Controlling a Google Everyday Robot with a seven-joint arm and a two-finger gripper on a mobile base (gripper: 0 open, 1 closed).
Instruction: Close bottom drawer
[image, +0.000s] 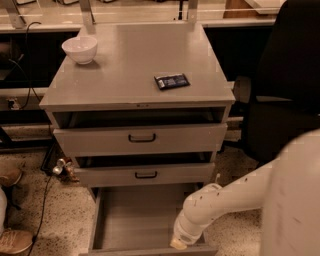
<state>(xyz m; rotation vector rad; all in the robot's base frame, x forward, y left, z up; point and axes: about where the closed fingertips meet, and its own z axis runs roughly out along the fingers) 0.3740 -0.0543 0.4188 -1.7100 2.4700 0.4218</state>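
The bottom drawer (131, 220) of the grey cabinet is pulled far out, and its bare grey tray shows down to the front panel (150, 251) at the picture's lower edge. My white arm (225, 200) reaches in from the right. The gripper (177, 243) is at the arm's low end, over the right part of the drawer's front edge. Its handle is out of view.
The top drawer (142, 139) and middle drawer (145, 175) stand slightly open. A white bowl (80, 48) and a dark packet (171, 81) lie on the cabinet top. A black office chair (285, 85) stands right. Shoes (12, 240) and a cable (45, 200) are left.
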